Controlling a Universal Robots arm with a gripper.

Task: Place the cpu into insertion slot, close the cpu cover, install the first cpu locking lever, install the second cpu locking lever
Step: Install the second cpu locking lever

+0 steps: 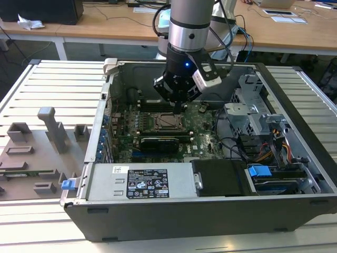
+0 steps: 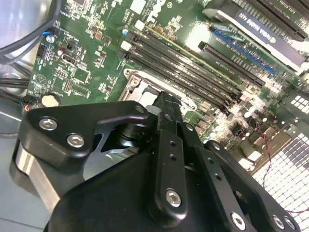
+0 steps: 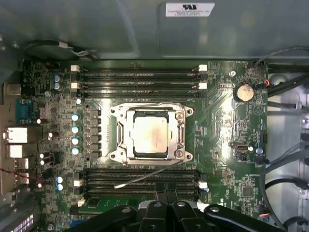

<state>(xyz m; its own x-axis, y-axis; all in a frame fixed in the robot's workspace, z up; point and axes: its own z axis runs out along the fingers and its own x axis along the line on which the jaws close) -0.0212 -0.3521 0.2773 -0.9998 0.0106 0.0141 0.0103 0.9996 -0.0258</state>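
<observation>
A lab or workshop — open computer case (image 1: 210, 200) on slatted bench (image 1: 58, 89).

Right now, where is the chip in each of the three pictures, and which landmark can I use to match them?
Exterior view: the chip lies on the green board, just under the gripper.
First wrist view: the chip sits mid-picture inside the metal frame.
Second wrist view: it is hidden behind the gripper; a corner of the frame shows.
Shared landmark: the long black memory slots beside the frame.
</observation>
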